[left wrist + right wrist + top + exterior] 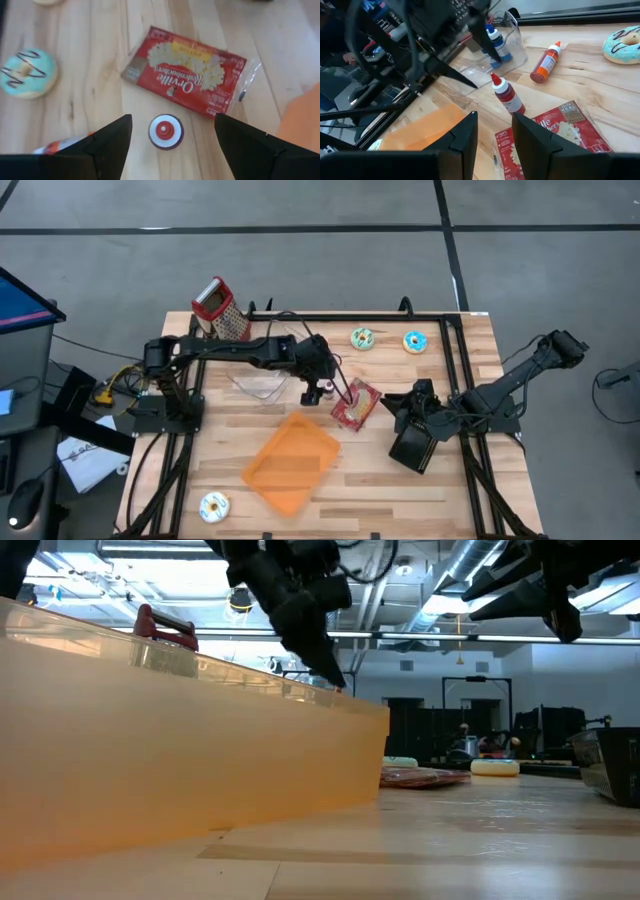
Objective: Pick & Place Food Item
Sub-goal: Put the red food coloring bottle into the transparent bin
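Observation:
A small red bottle with a white cap [166, 132] stands upright on the table, also seen in the right wrist view [507, 95]. Beside it lies a red popcorn bag [187, 70], flat on the wood [355, 405]. My left gripper [318, 392] hangs above the bottle, pointing steeply down. It is open wide, with one finger [107, 145] on either side of the bottle and neither touching it. My right gripper [495, 135] [395, 408] waits right of the bag, open, with nothing between its fingers.
An orange tray [290, 463] lies near the front. A clear container [507, 47] holds a blue bottle [497, 45], and an orange bottle [546, 62] lies beside it. Donuts sit at the far side [362, 338], [415, 341] and front left [214, 506]. A grater [220, 308] stands far left.

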You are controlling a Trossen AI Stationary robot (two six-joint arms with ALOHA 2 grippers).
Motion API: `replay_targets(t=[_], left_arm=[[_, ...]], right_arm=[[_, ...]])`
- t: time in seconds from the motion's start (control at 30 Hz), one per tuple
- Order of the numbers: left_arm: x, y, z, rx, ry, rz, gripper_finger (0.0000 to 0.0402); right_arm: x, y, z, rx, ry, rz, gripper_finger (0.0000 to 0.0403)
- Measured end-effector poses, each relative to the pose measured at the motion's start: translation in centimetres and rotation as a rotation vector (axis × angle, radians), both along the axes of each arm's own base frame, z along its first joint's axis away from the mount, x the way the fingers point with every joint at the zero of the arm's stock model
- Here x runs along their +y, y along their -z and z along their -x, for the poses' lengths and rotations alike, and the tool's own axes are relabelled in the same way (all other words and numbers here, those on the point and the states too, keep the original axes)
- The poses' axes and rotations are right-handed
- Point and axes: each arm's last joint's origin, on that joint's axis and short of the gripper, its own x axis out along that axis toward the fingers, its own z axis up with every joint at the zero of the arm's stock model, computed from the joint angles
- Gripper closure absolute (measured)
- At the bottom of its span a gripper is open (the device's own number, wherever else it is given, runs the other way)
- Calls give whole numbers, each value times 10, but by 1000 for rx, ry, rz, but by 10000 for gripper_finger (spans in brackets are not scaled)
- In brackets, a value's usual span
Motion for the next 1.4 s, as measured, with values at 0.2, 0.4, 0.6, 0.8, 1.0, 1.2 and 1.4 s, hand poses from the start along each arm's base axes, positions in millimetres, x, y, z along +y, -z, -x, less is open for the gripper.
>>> replay_targets(t=[0.2,0.4,0.6,0.8,1.0,1.2,1.4], left_arm=[[1,15,-7,21,-3,-1,123],[3,19,-10,16,-10,-7,124],[8,25,-10,41,-32,-19,124],[11,26,-8,57,-46,-14,124],[10,25,-8,51,-41,-8,124],[8,25,-10,40,-35,7,124],[8,26,-11,35,-47,17,138]], right_arm=[[0,0,0,-3,2,-6,288],[0,0,0,-4,2,-8,288],[0,0,0,-2,1,-3,288],[0,0,0,-1,0,0,288],[0,0,0,0,0,2,288],[0,0,0,2,-1,7,288],[0,0,0,1,1,8,288]])
